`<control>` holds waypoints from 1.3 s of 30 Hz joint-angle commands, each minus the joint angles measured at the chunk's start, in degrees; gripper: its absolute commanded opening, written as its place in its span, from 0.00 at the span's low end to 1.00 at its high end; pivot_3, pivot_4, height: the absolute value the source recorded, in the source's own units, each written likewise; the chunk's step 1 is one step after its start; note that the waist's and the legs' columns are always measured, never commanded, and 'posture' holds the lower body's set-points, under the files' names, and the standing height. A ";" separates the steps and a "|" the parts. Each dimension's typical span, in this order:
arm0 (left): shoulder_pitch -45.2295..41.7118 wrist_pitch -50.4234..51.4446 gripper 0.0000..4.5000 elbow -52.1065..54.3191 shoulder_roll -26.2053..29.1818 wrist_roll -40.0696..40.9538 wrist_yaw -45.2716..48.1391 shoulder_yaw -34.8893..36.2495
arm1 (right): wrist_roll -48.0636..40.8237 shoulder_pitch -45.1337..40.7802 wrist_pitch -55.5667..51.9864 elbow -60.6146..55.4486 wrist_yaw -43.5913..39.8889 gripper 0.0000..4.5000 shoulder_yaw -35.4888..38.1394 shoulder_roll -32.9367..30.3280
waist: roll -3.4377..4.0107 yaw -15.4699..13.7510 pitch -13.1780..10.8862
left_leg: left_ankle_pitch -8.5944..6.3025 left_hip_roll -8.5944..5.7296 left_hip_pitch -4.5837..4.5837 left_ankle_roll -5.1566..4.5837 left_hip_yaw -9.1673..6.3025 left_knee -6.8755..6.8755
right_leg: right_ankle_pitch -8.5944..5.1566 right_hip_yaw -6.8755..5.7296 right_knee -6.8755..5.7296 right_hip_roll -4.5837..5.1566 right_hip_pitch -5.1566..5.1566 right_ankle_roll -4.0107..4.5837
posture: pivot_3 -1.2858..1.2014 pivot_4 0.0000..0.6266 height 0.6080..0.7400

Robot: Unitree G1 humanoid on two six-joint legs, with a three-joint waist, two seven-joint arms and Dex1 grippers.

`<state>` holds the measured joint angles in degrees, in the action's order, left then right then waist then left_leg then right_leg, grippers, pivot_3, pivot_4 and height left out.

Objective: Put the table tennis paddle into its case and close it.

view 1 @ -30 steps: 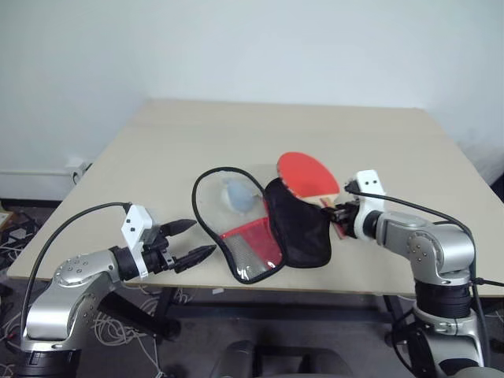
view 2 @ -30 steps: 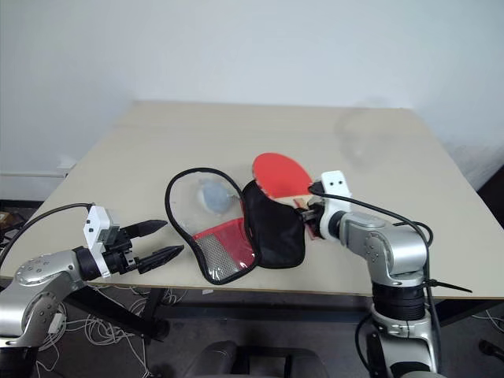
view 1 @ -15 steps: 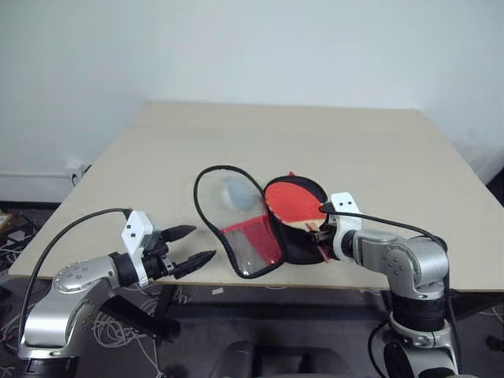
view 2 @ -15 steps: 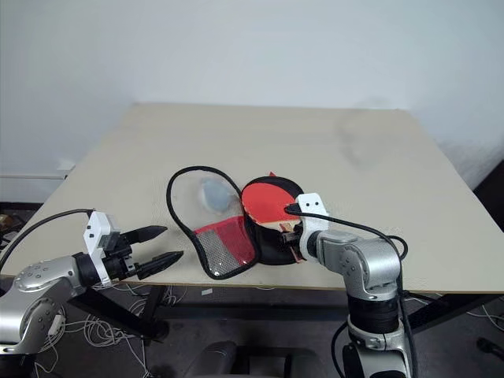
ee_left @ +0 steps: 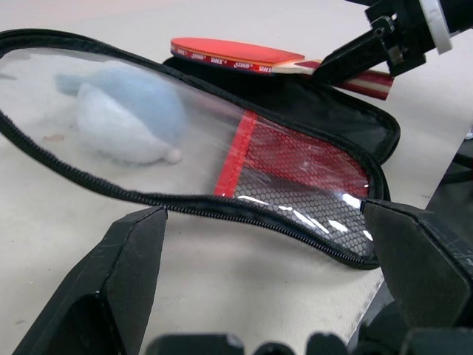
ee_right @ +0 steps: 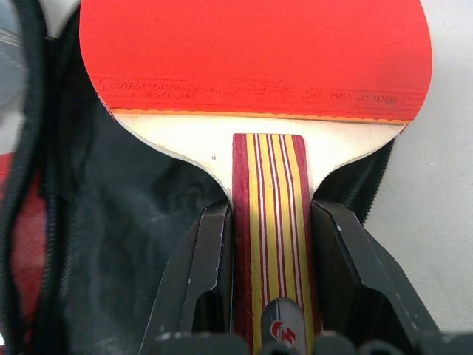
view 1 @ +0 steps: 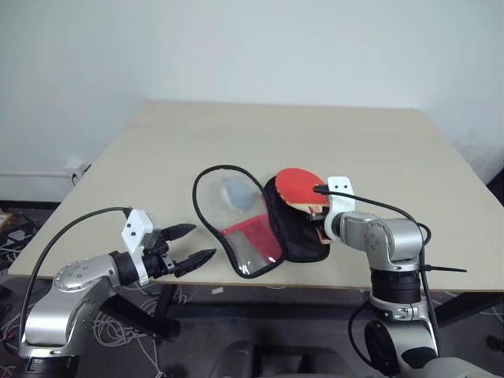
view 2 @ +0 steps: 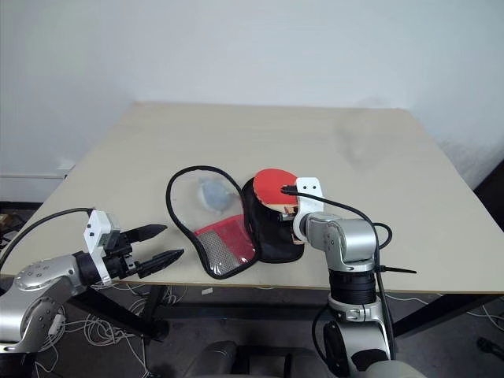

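Note:
The table tennis paddle hovers with its red face over the far end of the case's black half. My right gripper is shut on the paddle's striped handle, one black finger on each side. The case lies open near the table's front edge, its clear lid with red mesh flopped to the left. My left gripper hangs open and empty just off the front edge, left of the case, pointing at it.
A pale grey-white soft lump shows through the clear lid. The beige table stretches bare behind and to both sides of the case. Loose cables lie on the floor below the front edge.
My right arm swung in toward the case with the paddle, dipping its face onto the black half and then lifting it toward that half's far end. The left arm stayed still.

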<state>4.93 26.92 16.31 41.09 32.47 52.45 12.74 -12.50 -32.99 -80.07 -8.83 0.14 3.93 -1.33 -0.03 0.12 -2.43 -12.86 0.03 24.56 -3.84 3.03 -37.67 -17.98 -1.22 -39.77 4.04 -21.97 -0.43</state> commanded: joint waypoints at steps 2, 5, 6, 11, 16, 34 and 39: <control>0.23 -0.56 1.00 2.17 0.02 0.65 -0.38 1.52 | 0.60 -1.47 -0.66 -2.62 0.74 0.26 -0.33 1.33 | 0.00 0.02 0.00 | 0.01 0.01 0.00 -0.02 0.03 0.01 | 0.00 0.01 -0.01 -0.01 -0.01 0.00 | 0.52 0.00 0.75; 0.35 -0.64 1.00 2.21 -0.01 0.63 -0.43 1.51 | 0.82 -1.77 -1.43 -3.12 0.88 0.26 -0.60 2.34 | 0.00 0.02 0.00 | 0.01 0.03 0.00 -0.04 0.04 0.00 | 0.00 0.02 -0.01 -0.01 -0.02 0.00 | 0.52 0.00 0.75; 0.39 -0.71 1.00 2.19 -0.02 0.59 -0.44 1.48 | 0.84 -1.90 -1.60 -3.28 0.87 0.26 -0.70 2.63 | 0.00 0.03 0.00 | 0.01 0.03 0.00 -0.04 0.05 0.00 | 0.00 0.02 -0.01 -0.01 -0.02 0.00 | 0.52 0.00 0.75; 0.51 -0.99 1.00 2.00 -0.01 0.54 -0.34 1.44 | 0.97 -2.21 -2.97 -4.35 0.80 0.26 -1.16 4.02 | 0.00 0.73 0.00 | 0.01 0.04 0.00 -0.05 0.07 0.00 | 0.02 0.04 -0.01 -0.01 -0.03 0.00 | 0.52 0.00 0.75; 0.58 -1.18 1.00 1.82 -0.11 0.46 -0.25 1.28 | 0.96 -1.67 -4.33 -5.45 0.56 0.26 -1.64 5.11 | 0.00 1.29 0.00 | 0.03 0.04 0.00 -0.02 0.11 0.05 | 0.03 0.08 -0.02 -0.03 -0.08 -0.01 | 0.52 0.00 0.75; 0.17 -1.18 1.00 1.38 -0.20 0.43 -0.27 0.94 | 4.04 -4.21 -0.89 -0.28 4.07 0.26 0.64 9.18 | -0.02 1.30 0.01 | 0.13 0.12 -0.01 -0.13 0.90 0.21 | 0.20 0.35 -0.03 -0.05 -0.38 -0.19 | 0.52 0.00 0.75; 0.07 -0.99 1.00 1.67 -0.35 0.44 -0.53 0.73 | 4.32 -4.77 -1.02 0.40 4.92 0.26 0.93 11.02 | -0.03 1.29 0.02 | 0.13 0.13 0.00 -0.12 0.98 0.28 | 0.21 0.38 -0.01 -0.03 -0.42 -0.18 | 0.52 0.00 0.75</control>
<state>5.91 26.43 16.34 40.75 32.44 52.02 12.73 -8.53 -35.49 -82.31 -7.07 4.13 4.26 8.02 -0.05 1.42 -2.41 -12.73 0.16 24.55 -3.96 4.04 -37.37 -17.78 -0.81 -39.78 4.01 -22.41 -0.61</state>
